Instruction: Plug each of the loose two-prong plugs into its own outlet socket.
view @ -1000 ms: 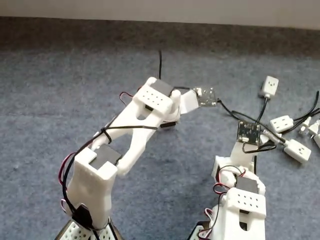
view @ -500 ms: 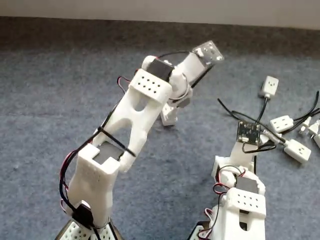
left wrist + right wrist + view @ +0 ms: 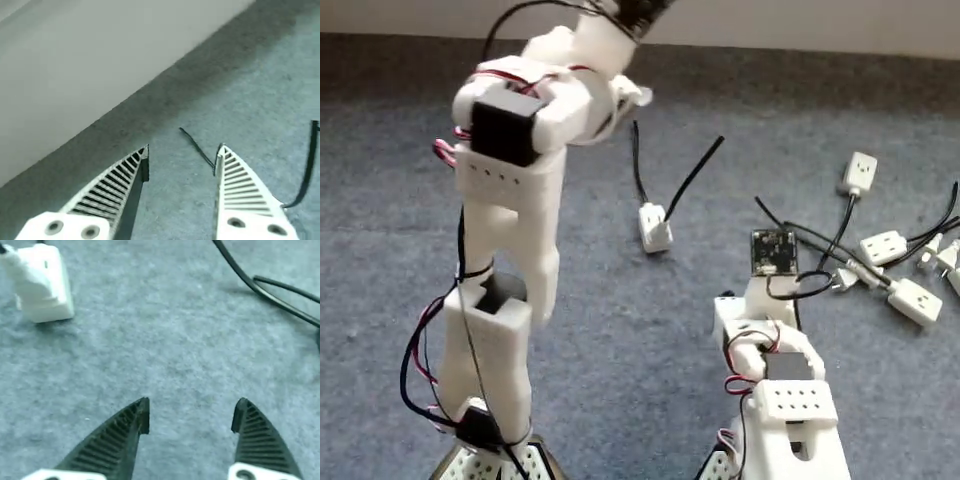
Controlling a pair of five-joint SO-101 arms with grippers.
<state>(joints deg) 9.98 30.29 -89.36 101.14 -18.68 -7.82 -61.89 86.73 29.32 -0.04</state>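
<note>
1. Tabletop (image 3: 400, 200): soft grey covering. Judged risk: a block pushed sideways slides instead of seating, since nothing braces it.
2. Left arm (image 3: 510, 220): stands tall, its gripper (image 3: 183, 147) spread wide and empty, aimed at the far wall. It is well apart from the work and cannot steady anything.
3. Right arm (image 3: 790, 410): gripper (image 3: 192, 402) wide, empty, low over the covering near the lone white block (image 3: 42, 282). Whether this is a plug or a socket cannot be told, so the wrong part may be picked.
4. Socket cluster (image 3: 883, 247), far right: pieces lie close, so lifting 1 may drag its neighbours.
5. Black cords (image 3: 690, 182): they may snag the gripper.
</note>
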